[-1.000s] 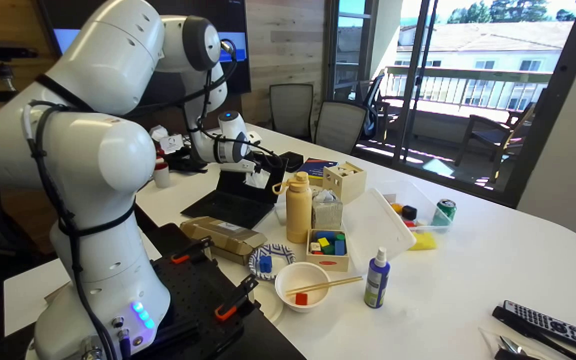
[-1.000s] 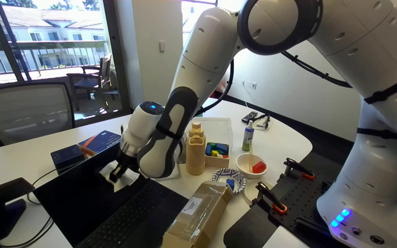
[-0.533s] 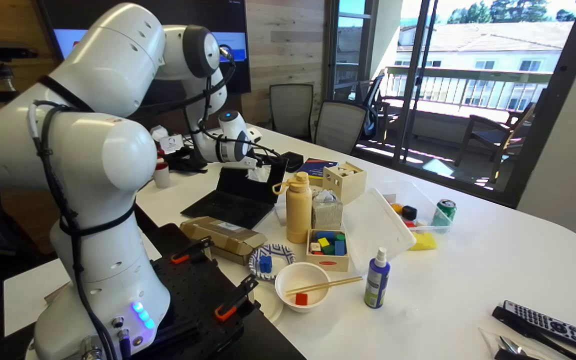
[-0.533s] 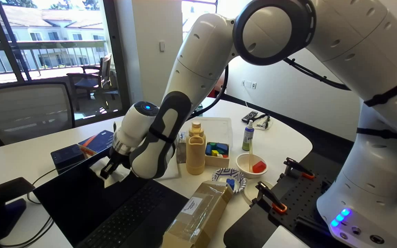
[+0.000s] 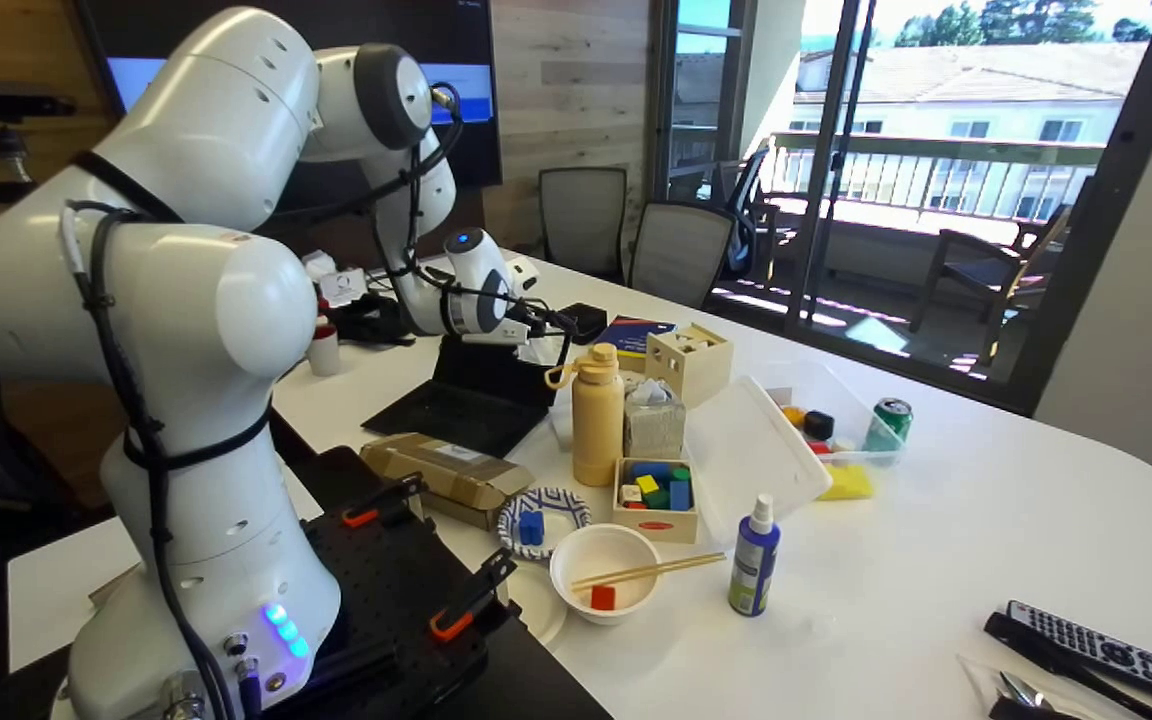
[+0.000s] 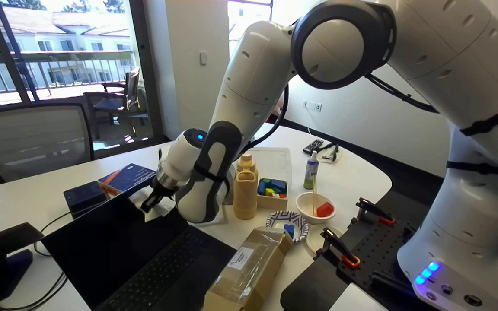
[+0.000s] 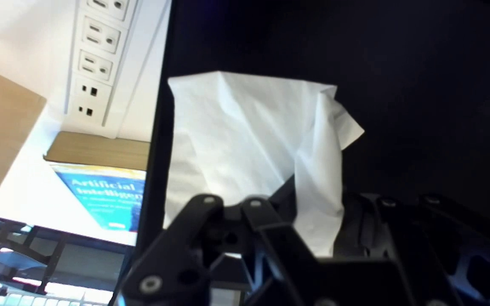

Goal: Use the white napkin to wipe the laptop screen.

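The black laptop stands open, with its dark screen [image 6: 97,246] tilted back and its keyboard [image 6: 158,276] flat on the table; the screen also shows in an exterior view [image 5: 486,372]. My gripper [image 7: 319,199] is shut on the white napkin [image 7: 245,127], which hangs creased from between the fingers. In the wrist view the napkin spreads over the dark screen, close to one screen edge. In an exterior view the gripper [image 6: 147,207] and napkin [image 6: 159,211] are at the upper part of the screen. I cannot tell how firmly the napkin touches it.
A tan bottle [image 5: 598,420] and a cardboard box [image 6: 249,268] stand beside the laptop. A black box [image 6: 84,198] and a book [image 6: 128,178] lie behind the screen. A box of blocks [image 5: 656,500], bowl [image 5: 604,575] and spray bottle [image 5: 755,560] stand farther along the table.
In an exterior view the gripper and napkin first moved left, then back right and slightly up along the screen. The napkin stays held. The laptop has not visibly moved.
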